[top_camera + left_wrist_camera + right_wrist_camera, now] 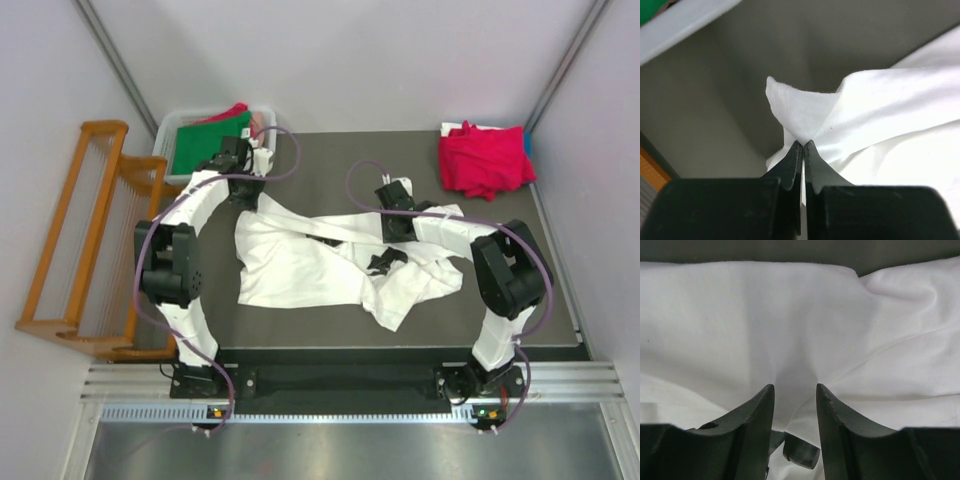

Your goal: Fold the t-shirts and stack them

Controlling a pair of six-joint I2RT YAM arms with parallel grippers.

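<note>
Now, from the top camera: a white cloth t-shirt (320, 265) sprawls rumpled across the middle of the dark grey tabletop (330, 165), one edge drawn up towards the far left. The left pincer (256, 160) is up there with that raised corner, right beside a white slatted plastic basket (166, 135) that holds a folded bright green t-shirt (208, 145), with a bit of red cloth behind it. Over at the far right corner lies a crumpled heap of crimson t-shirts (485, 160), well apart from the white one. The right pincer (382, 225) is down on the middle of the white shirt. An orange wooden rack (80, 230) stands off the left side.

Over to the left wrist: the left pincer (803, 145) is fully closed, jaws pressed together on a peak of the white shirt (865, 110), which rises in a point above the tips and drapes off to the right. Basket rim (680, 25) is at the upper left, bare tabletop (715, 100) behind.

Right wrist now: white shirt (790, 325) fills nearly the whole picture. The right pincer (795, 390) has its jaws partway apart, with that shirt lying loose beneath them and creases fanning out from the gap.
</note>
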